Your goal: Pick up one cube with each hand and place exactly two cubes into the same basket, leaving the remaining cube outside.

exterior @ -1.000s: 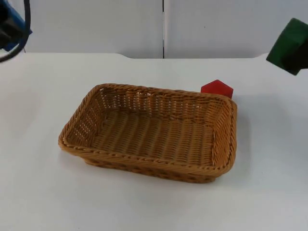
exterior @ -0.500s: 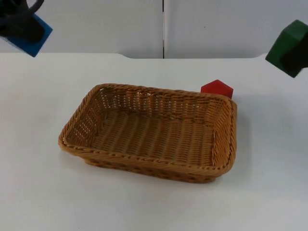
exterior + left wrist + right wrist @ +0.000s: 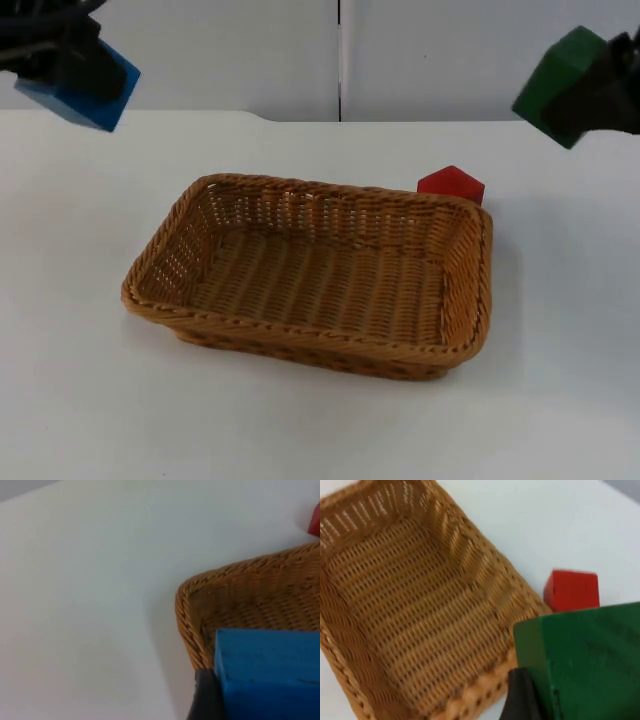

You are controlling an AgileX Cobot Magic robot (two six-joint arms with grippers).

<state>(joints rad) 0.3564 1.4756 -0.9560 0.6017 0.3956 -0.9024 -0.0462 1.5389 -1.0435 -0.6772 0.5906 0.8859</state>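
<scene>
My left gripper [image 3: 72, 68] is high above the table's far left, shut on a blue cube [image 3: 85, 88]; the same blue cube [image 3: 267, 672] hangs above a corner of the wicker basket [image 3: 235, 600]. My right gripper [image 3: 590, 85] is up at the far right, shut on a green cube [image 3: 555, 85], which also appears as a green cube [image 3: 582, 657] above the basket's rim [image 3: 485, 680]. The empty wicker basket [image 3: 160, 262] sits mid-table. A red cube [image 3: 451, 185] rests on the table just behind the basket's far right corner, also seen as a red cube [image 3: 571, 590].
The grey partition wall [image 3: 340, 55] closes off the back of the white table [image 3: 300, 430]. Bare table surface lies on all sides of the basket.
Both arms have moved inward toward the basket: the blue cube has travelled right and slightly down, the green cube left. The basket and red cube stayed put.
</scene>
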